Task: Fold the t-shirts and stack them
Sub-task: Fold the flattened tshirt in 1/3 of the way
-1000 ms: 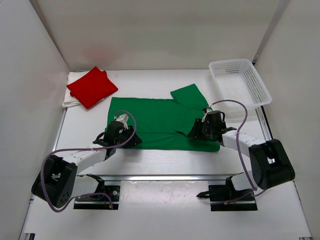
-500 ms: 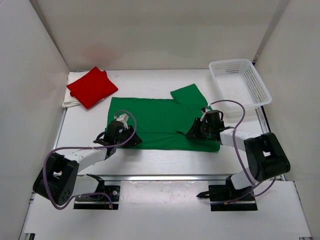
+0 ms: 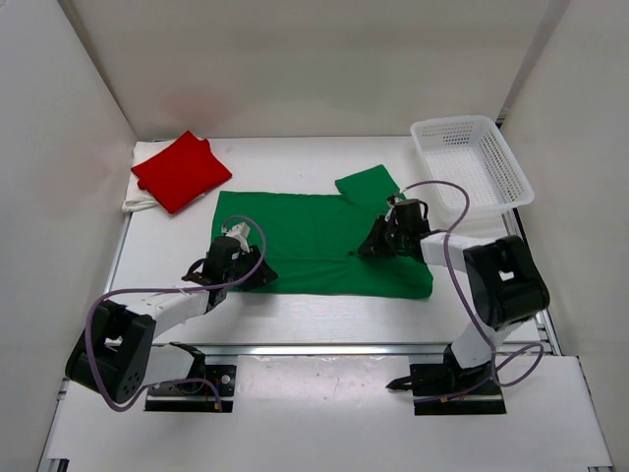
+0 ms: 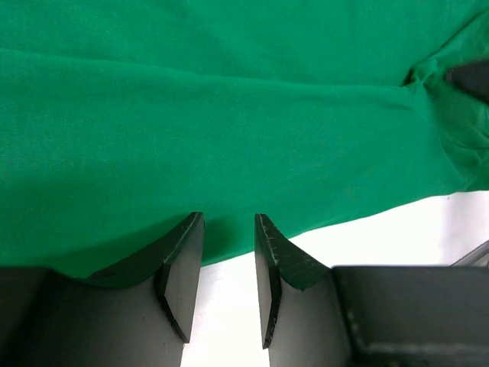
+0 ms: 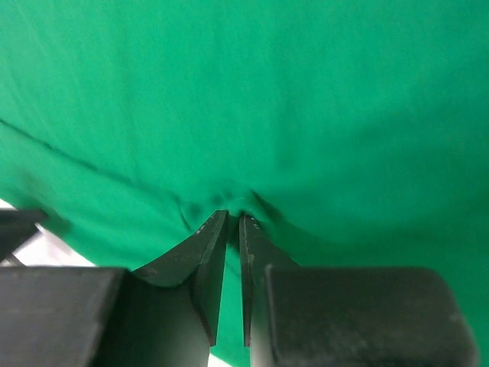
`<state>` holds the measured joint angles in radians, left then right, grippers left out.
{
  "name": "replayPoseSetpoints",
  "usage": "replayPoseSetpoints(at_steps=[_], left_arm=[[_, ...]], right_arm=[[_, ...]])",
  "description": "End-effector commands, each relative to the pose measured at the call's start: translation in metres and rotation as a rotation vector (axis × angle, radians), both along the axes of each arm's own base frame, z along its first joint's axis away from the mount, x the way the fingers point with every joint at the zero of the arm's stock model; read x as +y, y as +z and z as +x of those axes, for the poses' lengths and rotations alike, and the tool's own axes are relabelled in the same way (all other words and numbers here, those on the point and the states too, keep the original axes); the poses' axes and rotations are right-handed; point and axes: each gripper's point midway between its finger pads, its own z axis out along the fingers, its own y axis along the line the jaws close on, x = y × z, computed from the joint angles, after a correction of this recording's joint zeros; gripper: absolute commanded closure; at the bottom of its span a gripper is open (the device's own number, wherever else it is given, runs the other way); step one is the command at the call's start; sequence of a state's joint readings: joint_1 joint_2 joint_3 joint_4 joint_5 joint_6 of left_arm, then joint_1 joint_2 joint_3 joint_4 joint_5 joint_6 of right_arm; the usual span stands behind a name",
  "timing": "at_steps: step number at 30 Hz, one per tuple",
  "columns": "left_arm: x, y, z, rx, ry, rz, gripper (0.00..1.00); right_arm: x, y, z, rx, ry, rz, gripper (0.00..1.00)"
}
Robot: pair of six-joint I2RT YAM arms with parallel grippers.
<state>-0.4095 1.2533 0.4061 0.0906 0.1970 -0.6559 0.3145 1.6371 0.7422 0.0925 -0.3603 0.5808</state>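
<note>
Because the bright green cloth t-shirt (image 3: 305,236) is thin, limp and light, we expect it to sag, crease and trail wherever it is not held. It is therefore best taken at corners, hems and seams rather than in the middle of a panel. Nearest to us, on the white bench (image 3: 324,315), the left claw (image 4: 229,218) sits low at the shirt's near left corner with its jaws about half parted. The cloth's edge runs across right at its tips, bare bench shows between the fingers, and we see nothing gripped there. Further in and to the right, the right claw (image 5: 234,216) is down on the shirt well short of where the one visible sleeve joins the body. Its jaws are drawn almost together on a small pucker of green cloth, which we read as a pinch, perhaps of the top layer only. So shallow a hold could slip on smooth fabric, and a deeper bite at the seam would carry better. The shirt lies spread flat across the middle of the bench, with the sleeve pointing toward the far right. Beyond it, at the far left, a folded bright red cloth t-shirt (image 3: 182,170) rests on a cream-white cloth t-shirt (image 3: 144,153), a likely place for stacking. The white plastic mesh basket (image 3: 470,167) stands at the far right, well apart.
</note>
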Motion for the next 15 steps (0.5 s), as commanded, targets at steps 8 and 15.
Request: replayPoseSetpoints(at_steps=[8, 15], left_arm=[[-0.007, 0.020, 0.007, -0.052, 0.007, -0.030, 0.57], [-0.013, 0.023, 0.010, -0.069, -0.003, -0.021, 0.58]], right_arm=[[0.041, 0.060, 0.073, -0.174, 0.024, 0.039, 0.81], [0.025, 0.059, 0.036, -0.267, 0.050, -0.190, 0.57]])
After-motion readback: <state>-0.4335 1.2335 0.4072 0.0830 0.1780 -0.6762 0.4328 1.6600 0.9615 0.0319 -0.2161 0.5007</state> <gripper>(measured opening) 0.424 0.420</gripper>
